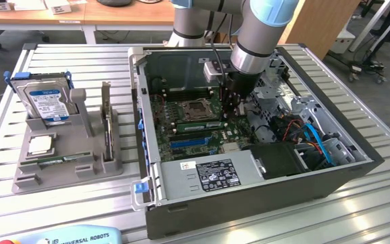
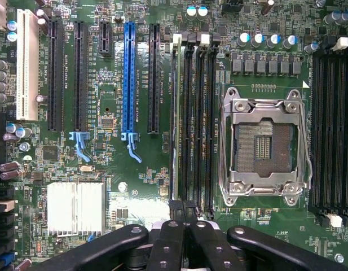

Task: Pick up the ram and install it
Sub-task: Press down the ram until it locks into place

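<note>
We see the arm reaching down into the open computer case [image 1: 181,203], its hand [image 1: 234,104] low over the motherboard [image 1: 181,127] beside the empty CPU socket [image 1: 196,108]. In the wrist view the hand [image 2: 185,217] has its fingers [image 2: 175,237] drawn together, with no gap between them, directly above the bank of memory slots [image 2: 195,124] next to the CPU socket [image 2: 265,145]. A ram stick [image 2: 175,113] sits edge-on in the slot of that bank farthest from the socket, running away from the fingertips; whether the fingers touch its near end we cannot tell. In the exterior view, a second ram stick [image 1: 64,161] lies in the grey holder [image 1: 66,170] on the tabletop [image 1: 19,203], toward that view's left, below the blue-labelled hard drive [image 1: 44,103] and the square CPU chip [image 1: 40,145].
</note>
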Robot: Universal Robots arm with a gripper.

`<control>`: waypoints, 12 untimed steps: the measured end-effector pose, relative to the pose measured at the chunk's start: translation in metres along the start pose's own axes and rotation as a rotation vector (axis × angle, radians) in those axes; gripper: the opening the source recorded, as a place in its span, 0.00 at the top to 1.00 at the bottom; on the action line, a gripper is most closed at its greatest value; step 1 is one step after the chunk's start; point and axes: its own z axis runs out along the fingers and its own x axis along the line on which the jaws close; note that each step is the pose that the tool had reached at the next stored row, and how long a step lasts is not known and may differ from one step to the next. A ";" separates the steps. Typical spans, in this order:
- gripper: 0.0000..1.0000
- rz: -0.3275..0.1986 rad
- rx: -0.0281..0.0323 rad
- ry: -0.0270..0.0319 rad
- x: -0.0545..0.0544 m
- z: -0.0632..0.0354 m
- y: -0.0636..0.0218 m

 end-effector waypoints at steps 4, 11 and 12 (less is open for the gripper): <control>0.90 0.000 -0.0001 0.0001 0.000 0.0003 0.0000; 0.90 0.000 -0.0001 0.0002 0.000 0.0005 0.0000; 0.90 0.000 -0.0001 0.0002 0.000 0.0005 0.0000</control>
